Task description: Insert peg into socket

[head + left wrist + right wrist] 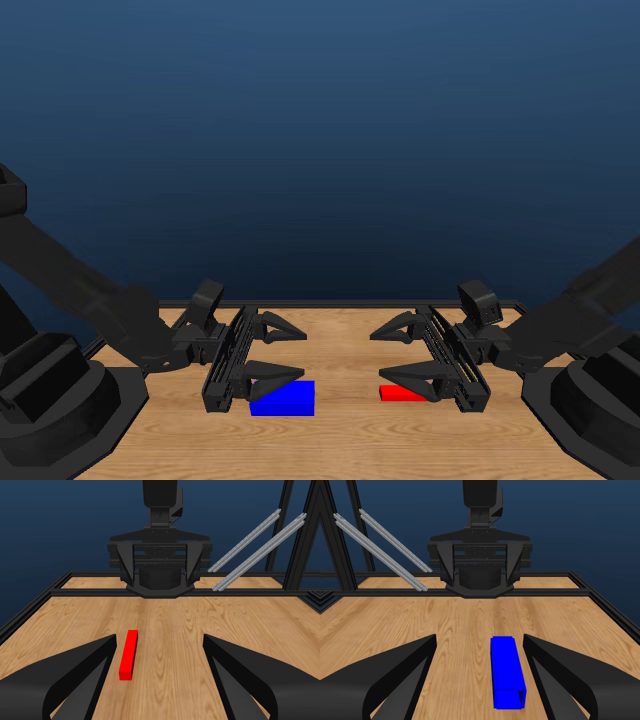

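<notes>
The blue socket [283,398] lies flat on the wooden table [340,440], just below the near finger of my left gripper [300,352]. That gripper is open and holds nothing. The red peg [402,393] lies flat under the near finger of my right gripper [378,355], which is also open with nothing in it. The left wrist view shows the peg [129,654] on the wood ahead of the left gripper [159,639], close to one finger. In the right wrist view the socket [506,677], open end toward the camera, lies ahead of the right gripper [479,639].
A black frame rail [75,575] edges the table. Two grey aluminium bars [255,547] lean at one far corner. The two arm bases [60,400] stand at the table's left and right ends. Each wrist view shows the opposite gripper [480,562] across the table.
</notes>
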